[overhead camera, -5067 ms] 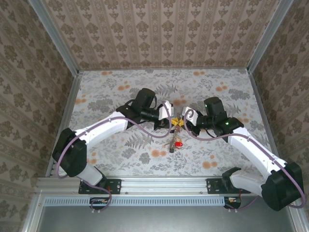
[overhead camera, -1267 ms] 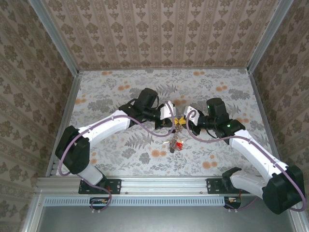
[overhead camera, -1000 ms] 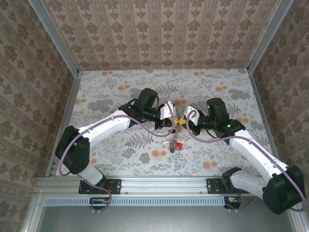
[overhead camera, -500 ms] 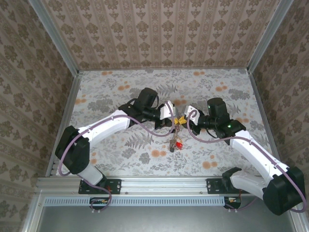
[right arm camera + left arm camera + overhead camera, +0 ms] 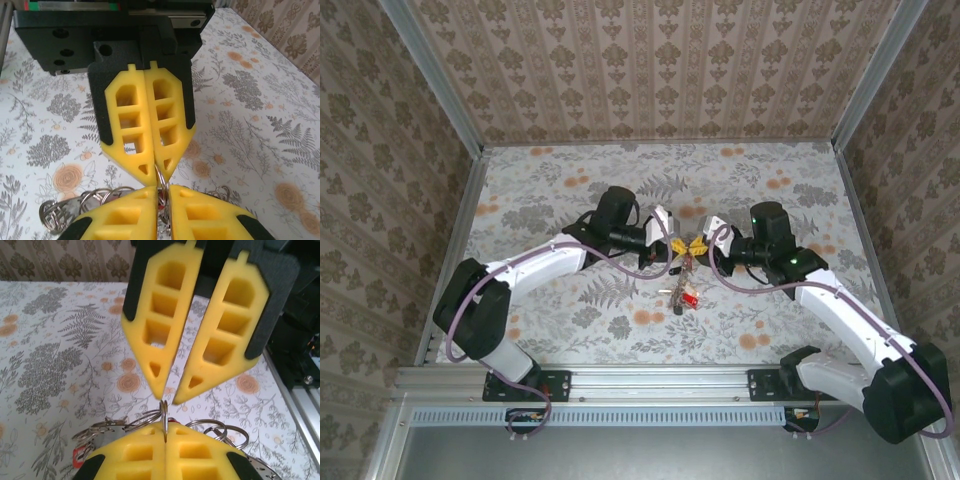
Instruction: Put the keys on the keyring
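Note:
My left gripper [image 5: 677, 250] and right gripper [image 5: 693, 250] meet tip to tip over the table's middle. The left gripper [image 5: 165, 426] is shut on a thin steel split ring [image 5: 164, 412], seen edge-on. The right gripper [image 5: 161, 192] stands slightly open, its fingers [image 5: 159, 375] a little apart with that ring [image 5: 161, 181] in the gap. Below them hangs a bunch of keys [image 5: 682, 290], one with a red head [image 5: 689, 298], down to the table. More split rings [image 5: 227, 434] and a grey toothed keyring [image 5: 51, 216] lie in the bunch.
The floral table [image 5: 570, 190] stretches out on all sides of the bunch. Patterned walls [image 5: 650, 70] close off the back and both sides, and an aluminium rail [image 5: 650, 380] runs along the near edge by the arm bases.
The right gripper's jaws have parted a little; before, they were shut on the ring. The left arm's wrist has shifted slightly left. The bunch of keys hangs where it did.

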Available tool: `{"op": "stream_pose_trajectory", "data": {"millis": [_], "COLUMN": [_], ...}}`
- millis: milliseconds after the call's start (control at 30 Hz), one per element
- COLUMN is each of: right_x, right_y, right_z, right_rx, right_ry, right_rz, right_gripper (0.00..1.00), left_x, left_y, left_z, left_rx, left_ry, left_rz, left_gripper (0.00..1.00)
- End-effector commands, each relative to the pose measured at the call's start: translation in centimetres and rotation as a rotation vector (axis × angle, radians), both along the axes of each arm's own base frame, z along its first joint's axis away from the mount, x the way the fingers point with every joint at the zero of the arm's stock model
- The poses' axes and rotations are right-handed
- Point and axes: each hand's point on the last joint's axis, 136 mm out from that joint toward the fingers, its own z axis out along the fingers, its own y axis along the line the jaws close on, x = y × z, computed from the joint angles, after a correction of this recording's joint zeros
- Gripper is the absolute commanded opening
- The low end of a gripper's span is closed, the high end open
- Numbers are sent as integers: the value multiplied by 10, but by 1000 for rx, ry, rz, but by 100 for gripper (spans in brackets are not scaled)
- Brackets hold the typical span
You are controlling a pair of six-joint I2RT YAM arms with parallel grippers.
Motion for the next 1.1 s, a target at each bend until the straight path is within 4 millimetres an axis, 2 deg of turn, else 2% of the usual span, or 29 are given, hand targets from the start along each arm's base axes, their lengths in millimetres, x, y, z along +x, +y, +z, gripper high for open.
{"op": "stream_pose_trajectory", "data": {"millis": [0, 100, 367, 433, 500, 533, 633, 767, 867, 1067], "right_x": [1, 3, 5, 5, 6, 6, 4, 1, -3, -5], "right_y": [6, 7, 1, 1, 0, 0, 0, 0, 0, 2], "right_z": [0, 1, -12, -13, -11, -9, -1, 8, 12, 18], "right_rx": [65, 79, 72, 77, 79, 78, 62, 32, -2, -29], "right_ry": [26, 23, 49, 53, 51, 49, 40, 16, 1, -29], "right_rz": [18, 21, -1, -5, -7, -8, 2, 28, 45, 56], "right_gripper": [16, 16, 15, 13, 5, 1, 0, 0, 0, 0], "left_x": [-10, -9, -8, -8, -7, -6, -5, 0, 1, -1], "left_y": [-4, -3, 2, 3, 4, 4, 5, 7, 7, 2], "left_z": [51, 52, 62, 64, 64, 62, 53, 31, 19, 12], "left_rx": [-180, -195, -254, -260, -257, -245, -186, -50, 27, 63], "left_ry": [-50, -46, -40, -41, -41, -41, -49, -83, -108, -118], "left_rz": [-66, -58, -48, -47, -42, -37, -25, 11, 13, -3], "left_gripper": [0, 0, 0, 0, 0, 0, 0, 14, 18, 20]}}
